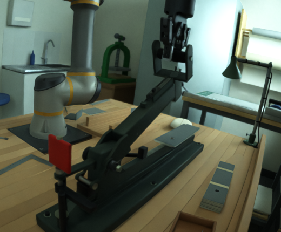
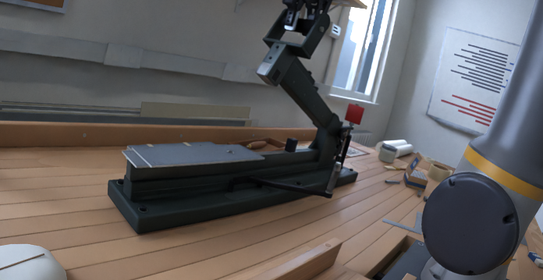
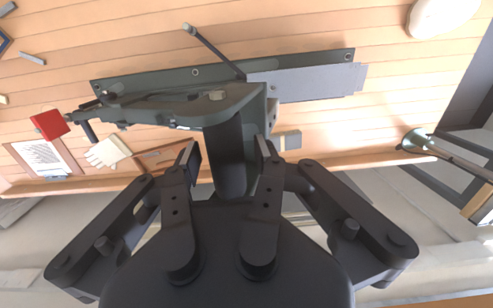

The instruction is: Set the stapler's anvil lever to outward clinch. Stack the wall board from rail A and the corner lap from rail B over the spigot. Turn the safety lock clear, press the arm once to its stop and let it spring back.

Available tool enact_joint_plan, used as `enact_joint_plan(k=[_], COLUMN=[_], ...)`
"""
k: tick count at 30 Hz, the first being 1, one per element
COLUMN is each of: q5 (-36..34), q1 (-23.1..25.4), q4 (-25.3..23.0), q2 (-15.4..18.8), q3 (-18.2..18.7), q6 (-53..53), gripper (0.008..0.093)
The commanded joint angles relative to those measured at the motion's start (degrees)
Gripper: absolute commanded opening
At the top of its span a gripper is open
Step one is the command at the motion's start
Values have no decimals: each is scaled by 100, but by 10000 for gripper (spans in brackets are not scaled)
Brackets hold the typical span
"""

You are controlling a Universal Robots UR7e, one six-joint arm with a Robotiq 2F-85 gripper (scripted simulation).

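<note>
Two grey boards [image 2: 191,153] lie stacked on the stapler's bed [image 1: 177,135], over the spigot. The stapler arm [image 1: 144,106] stands raised at a slant. Its handle bar [image 3: 226,158] sits at the top end inside a square yoke [image 2: 298,34]. My gripper [image 3: 226,152] is open, with its fingers on either side of the handle bar, and holds nothing. The red safety lock flag [image 1: 59,153] stands upright on its post at the hinge end. The thin anvil lever [image 2: 290,186] sticks out from the base's side.
The bench's raised rim [image 1: 251,172] runs along the right. A stack of grey boards [image 1: 217,186] lies beside the stapler. A desk lamp [image 1: 253,89] is clamped at the bench corner. The robot base [image 1: 49,118] stands behind the stapler, by wooden rails [image 1: 93,122].
</note>
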Motion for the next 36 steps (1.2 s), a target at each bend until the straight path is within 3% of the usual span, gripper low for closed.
enact_joint_plan(k=[1, 7, 31, 36], q5=[0, 0, 0, 0], q1=[0, 0, 0, 1], q4=[-3, -3, -3, -3], q2=[-2, -2, -2, -2], q3=[-3, -3, -3, -2], q6=[0, 0, 0, 1], gripper=[580, 570, 90, 80])
